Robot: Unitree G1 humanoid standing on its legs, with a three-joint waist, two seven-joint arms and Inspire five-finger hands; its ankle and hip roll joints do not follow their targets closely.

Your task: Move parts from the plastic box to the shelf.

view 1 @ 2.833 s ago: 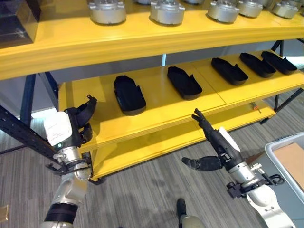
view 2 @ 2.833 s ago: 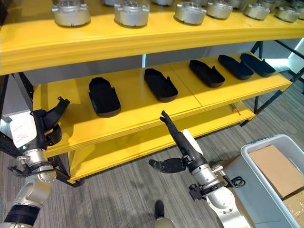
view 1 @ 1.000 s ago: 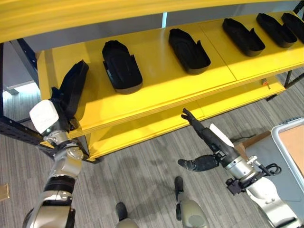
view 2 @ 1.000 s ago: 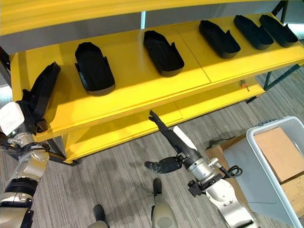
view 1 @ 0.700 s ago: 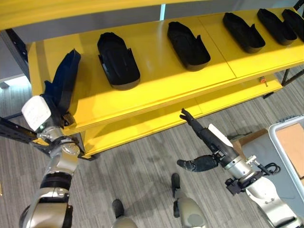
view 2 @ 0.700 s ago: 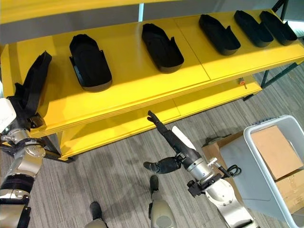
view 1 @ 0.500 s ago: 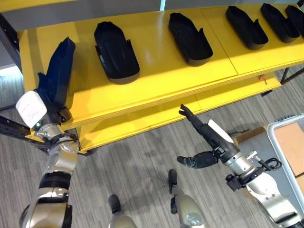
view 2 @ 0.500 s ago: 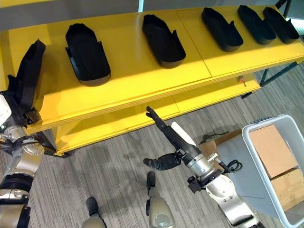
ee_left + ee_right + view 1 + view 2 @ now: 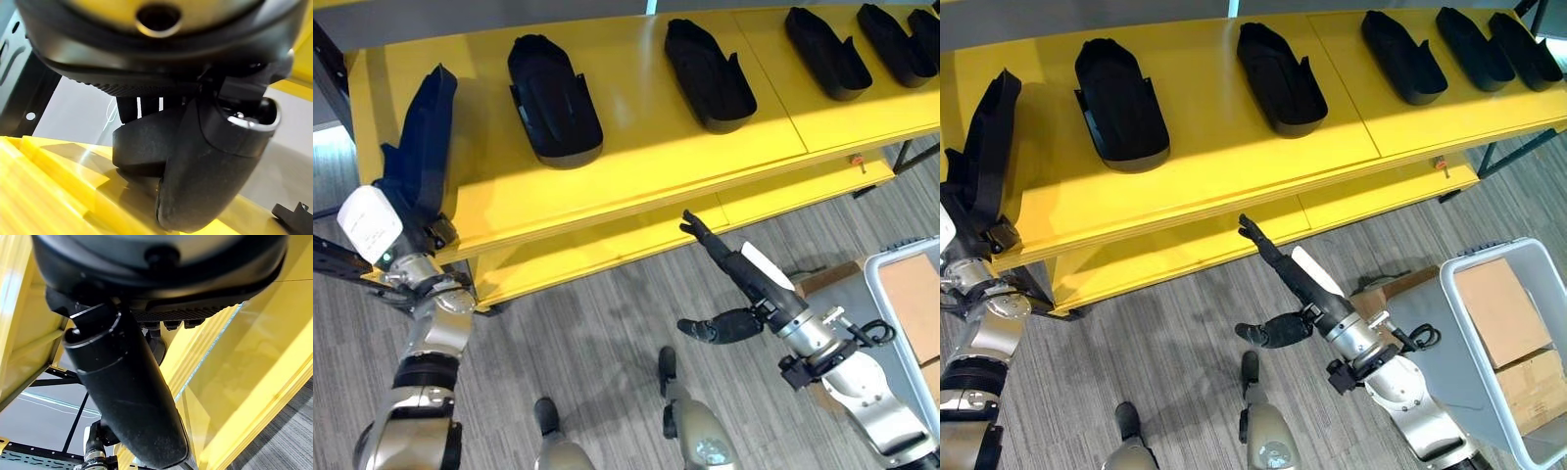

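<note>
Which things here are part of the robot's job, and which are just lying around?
Part of the job:
- black part gripped in the left hand, at the shelf's left end
- yellow shelf
- black parts already on it, such as this one
- plastic box
- right hand, open, holding nothing

Just lying around:
- cardboard boxes inside the plastic box

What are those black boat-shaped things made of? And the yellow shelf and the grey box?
The black parts look like matte moulded plastic: dull, with thin walls and hollow insides. The left robot hand holds one at the shelf's end. The shelf seems to be painted board, smooth with a soft sheen; wood or metal, I can't tell. The box looks like pale grey plastic with a rounded rim.
</note>
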